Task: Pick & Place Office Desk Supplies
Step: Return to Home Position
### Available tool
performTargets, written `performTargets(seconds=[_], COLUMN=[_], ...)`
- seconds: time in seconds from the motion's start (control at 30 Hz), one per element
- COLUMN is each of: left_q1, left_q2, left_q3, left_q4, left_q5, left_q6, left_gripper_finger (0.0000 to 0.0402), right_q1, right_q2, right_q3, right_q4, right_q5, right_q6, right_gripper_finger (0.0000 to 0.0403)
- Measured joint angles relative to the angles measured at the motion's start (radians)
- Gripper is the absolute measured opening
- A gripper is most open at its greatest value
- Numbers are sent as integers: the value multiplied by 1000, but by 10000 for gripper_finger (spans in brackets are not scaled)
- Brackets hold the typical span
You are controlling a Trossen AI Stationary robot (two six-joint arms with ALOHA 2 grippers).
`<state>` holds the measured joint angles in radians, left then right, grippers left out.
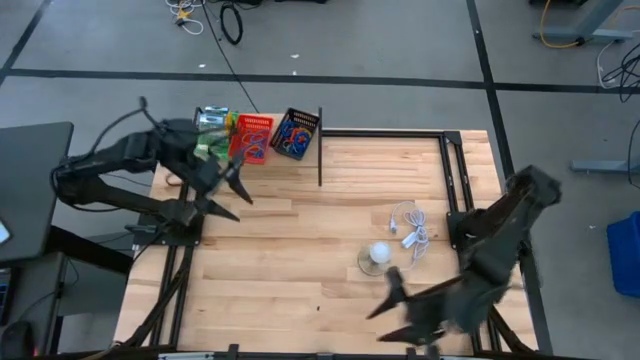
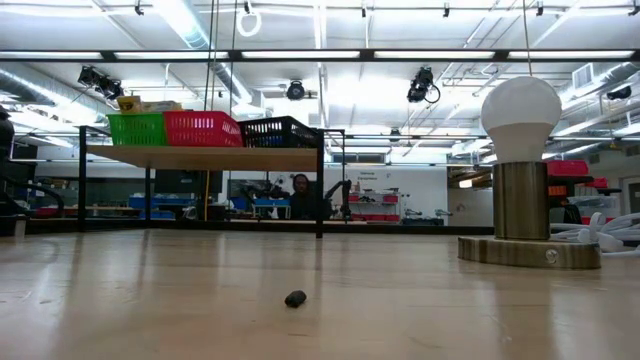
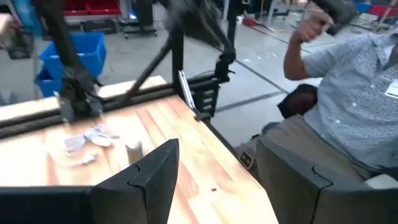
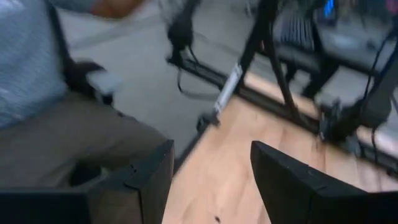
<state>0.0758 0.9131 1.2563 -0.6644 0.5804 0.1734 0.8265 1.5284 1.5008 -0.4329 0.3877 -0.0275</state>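
Three mesh baskets stand in a row at the table's far left: green [image 1: 212,130], red [image 1: 252,138] and black [image 1: 295,133]. The red and black ones hold coloured loops; the green one holds printed packets. A tiny dark piece [image 2: 295,298] lies on the bare wood near the table's middle. My left gripper [image 1: 232,203] hovers open above the table's left part, just in front of the baskets, with nothing between its fingers [image 3: 149,180]. My right gripper [image 1: 385,315] hangs open over the near right part, also holding nothing.
A white ball-shaped lamp [image 1: 380,253] on a round metal base stands right of centre, its white cord [image 1: 410,230] coiled behind it. A dark upright post [image 1: 320,150] rises beside the black basket. A seated person [image 3: 354,93] is beyond the near edge.
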Motion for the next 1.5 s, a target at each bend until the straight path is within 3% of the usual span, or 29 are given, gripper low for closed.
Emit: performTargets(seconds=[0.17,0.37,0.53,0.7,0.87,1.03,1.27,1.5], left_q1=[-43,-98,-151,-198,-254,-287,-292,-293], left_q2=[-41,-45,-43,-34,-13,8,41,66], left_q3=[-187,-360,-432,-459,-458,-459,-458,-459], left_q4=[190,472,518,538,570,602,618,636], left_q5=[-4,-8,-81,-174,-236,-268,-332,-345], left_q6=[-59,-136,-111,-113,-108,-94,-89,-105], left_gripper_finger=[220,220,219,219,219,219,219,219], right_q1=[73,51,8,-20,-67,-214,-469,-540], right_q2=[-272,-577,-688,-711,-698,-692,-729,-921], right_q3=[-324,-835,-1202,-1492,-1492,-1492,-1492,-1492], right_q4=[257,654,1066,1414,1377,1352,1308,1063], right_q5=[-3,-8,-78,-154,-151,-138,-433,-487], right_q6=[-52,-61,-75,-73,-63,-87,-143,-146], right_gripper_finger=[222,222,222,222,222,222,222,222])
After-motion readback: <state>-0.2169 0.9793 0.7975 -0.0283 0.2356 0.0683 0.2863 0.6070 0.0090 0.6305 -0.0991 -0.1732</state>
